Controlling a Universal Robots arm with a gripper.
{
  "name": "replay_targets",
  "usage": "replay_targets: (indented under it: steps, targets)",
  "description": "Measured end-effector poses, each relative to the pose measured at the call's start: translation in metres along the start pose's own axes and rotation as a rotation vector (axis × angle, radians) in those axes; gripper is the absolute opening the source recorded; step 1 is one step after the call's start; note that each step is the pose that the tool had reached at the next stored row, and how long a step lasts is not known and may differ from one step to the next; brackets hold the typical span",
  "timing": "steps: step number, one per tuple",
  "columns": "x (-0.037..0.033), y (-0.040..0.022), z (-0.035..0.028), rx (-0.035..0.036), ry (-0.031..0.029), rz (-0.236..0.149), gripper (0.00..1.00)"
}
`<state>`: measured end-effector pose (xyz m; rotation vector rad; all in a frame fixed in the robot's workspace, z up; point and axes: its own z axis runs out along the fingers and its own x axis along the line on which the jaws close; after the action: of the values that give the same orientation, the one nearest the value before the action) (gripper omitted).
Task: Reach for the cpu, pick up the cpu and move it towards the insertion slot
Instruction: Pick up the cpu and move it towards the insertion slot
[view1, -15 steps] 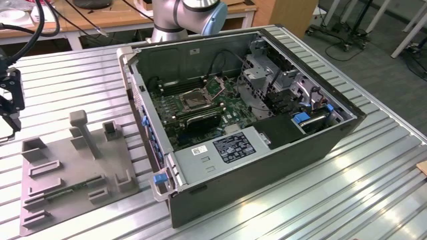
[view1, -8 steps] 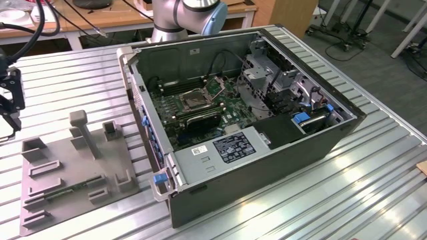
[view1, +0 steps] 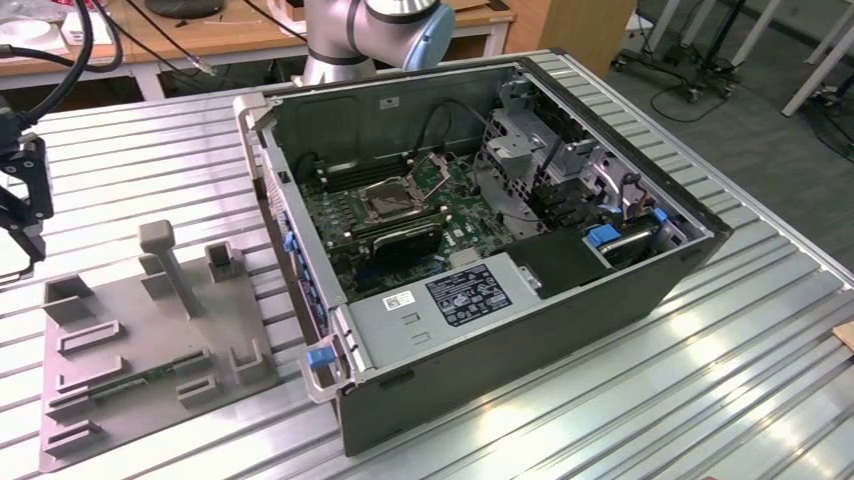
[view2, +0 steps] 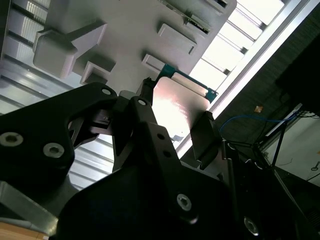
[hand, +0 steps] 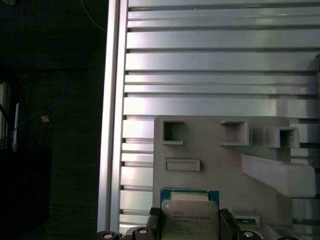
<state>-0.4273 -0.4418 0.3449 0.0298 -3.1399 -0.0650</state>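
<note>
The cpu (hand: 189, 216), a flat square chip with a silvery face and green edge, sits between my gripper (hand: 189, 220) fingers, which press on two opposite sides of it. In the second wrist view the cpu (view2: 176, 105) glares bright between the dark fingers (view2: 204, 134) of the gripper (view2: 175, 119). It is held above the grey plastic fixture (hand: 220, 155). In the exterior view my gripper (view1: 23, 225) hangs at the far left, over the table beside the fixture (view1: 147, 345). The insertion slot (view1: 391, 197), a metal-framed square socket, lies on the green board inside the open computer case, near the exterior view's middle.
The open computer case (view1: 534, 330) lies on its side on the ribbed metal table (view1: 694, 400). The fixture carries raised posts (view1: 160, 255) and blocks. Black cables (view1: 80, 50) hang above the gripper. The table edge (hand: 112, 125) runs close beside the fixture, with dark floor beyond.
</note>
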Motion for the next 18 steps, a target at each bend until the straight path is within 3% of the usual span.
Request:
replay_targets:
  steps: [8,18]
  targets:
    - [0.0,0.0004,-0.0084,-0.0002,-0.0003,0.0,0.54]
    - [-0.0003,0.0004,-0.0088,0.0,0.0,0.0,0.54]
